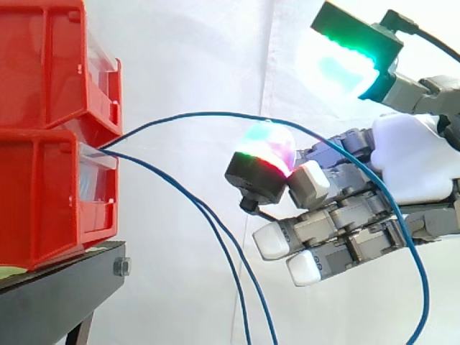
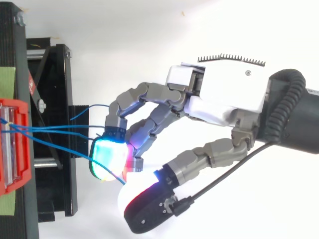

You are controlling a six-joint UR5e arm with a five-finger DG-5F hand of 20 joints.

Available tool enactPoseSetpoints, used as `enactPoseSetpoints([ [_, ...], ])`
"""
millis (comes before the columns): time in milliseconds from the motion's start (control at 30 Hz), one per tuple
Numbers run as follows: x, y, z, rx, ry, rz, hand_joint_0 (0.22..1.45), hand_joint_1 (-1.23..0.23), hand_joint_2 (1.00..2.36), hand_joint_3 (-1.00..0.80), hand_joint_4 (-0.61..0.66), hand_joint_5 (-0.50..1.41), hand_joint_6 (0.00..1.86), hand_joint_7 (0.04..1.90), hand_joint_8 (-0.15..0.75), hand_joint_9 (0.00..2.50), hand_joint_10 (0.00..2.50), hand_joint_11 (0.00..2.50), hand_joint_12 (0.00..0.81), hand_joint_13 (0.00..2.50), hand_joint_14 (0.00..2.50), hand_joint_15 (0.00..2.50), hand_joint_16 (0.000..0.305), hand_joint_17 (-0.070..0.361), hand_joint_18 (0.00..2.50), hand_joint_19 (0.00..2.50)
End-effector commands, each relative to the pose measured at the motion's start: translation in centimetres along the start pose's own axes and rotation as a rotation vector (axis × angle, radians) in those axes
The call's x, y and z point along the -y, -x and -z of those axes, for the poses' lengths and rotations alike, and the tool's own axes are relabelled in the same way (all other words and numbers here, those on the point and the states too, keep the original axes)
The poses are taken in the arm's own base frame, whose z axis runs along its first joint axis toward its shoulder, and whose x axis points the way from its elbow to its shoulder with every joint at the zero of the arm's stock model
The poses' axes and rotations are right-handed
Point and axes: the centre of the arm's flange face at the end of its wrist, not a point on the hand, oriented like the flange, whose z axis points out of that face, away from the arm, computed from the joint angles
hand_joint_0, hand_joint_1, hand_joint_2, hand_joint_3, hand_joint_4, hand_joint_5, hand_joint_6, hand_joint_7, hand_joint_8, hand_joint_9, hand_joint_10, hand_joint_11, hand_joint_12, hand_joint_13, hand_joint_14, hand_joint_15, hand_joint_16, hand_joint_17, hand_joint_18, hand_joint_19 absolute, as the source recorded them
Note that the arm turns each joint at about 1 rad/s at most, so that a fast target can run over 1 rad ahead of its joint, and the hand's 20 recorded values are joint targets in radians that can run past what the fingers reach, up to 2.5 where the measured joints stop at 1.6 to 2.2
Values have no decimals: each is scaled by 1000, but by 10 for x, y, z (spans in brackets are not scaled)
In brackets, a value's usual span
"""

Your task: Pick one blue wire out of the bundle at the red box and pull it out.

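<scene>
The hand (image 1: 420, 162) hangs to the right of 2 stacked red bins (image 1: 43, 194), which sit on a black stand (image 1: 65, 287). Blue wires (image 1: 194, 205) come out of the lower bin's front. The arcing wire (image 1: 215, 113) rises from there, crosses the near side of the hand and drops at its right, while the others sag downward. Whether the hand is clamped on that wire I cannot tell

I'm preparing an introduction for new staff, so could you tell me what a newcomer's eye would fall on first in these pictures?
First, the robot hand at the right of the side view, glowing bright green and red. Next, the stacked red bins at the left, on a black stand. Thin blue wires run out from the bins, one arcing over towards the hand, others hanging down.
</scene>
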Motion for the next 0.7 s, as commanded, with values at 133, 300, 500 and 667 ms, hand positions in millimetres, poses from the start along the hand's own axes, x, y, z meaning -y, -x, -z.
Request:
enactPoseSetpoints([
  [133, 0, 0, 0, 0, 0, 1, 468, -990, 1000, -500, 255, -112, 907, 1003, 386, 954, 14, 791, 454, 695, 10, 358, 54, 122, 674, 385],
  [300, 0, -2, 0, -18, -4, 5, 441, -956, 1000, -500, 261, -110, 907, 1002, 391, 964, 12, 786, 466, 693, 10, 370, 58, 129, 691, 392],
  [500, 0, -7, 0, -78, -8, 7, 399, -953, 1000, -500, 269, -104, 908, 1008, 412, 975, 12, 793, 489, 707, 10, 368, 63, 141, 726, 387],
  [667, 1, -9, 0, -132, -15, 30, 363, -972, 1000, -500, 273, -99, 911, 998, 422, 985, 11, 798, 507, 716, 9, 371, 67, 150, 750, 384],
])
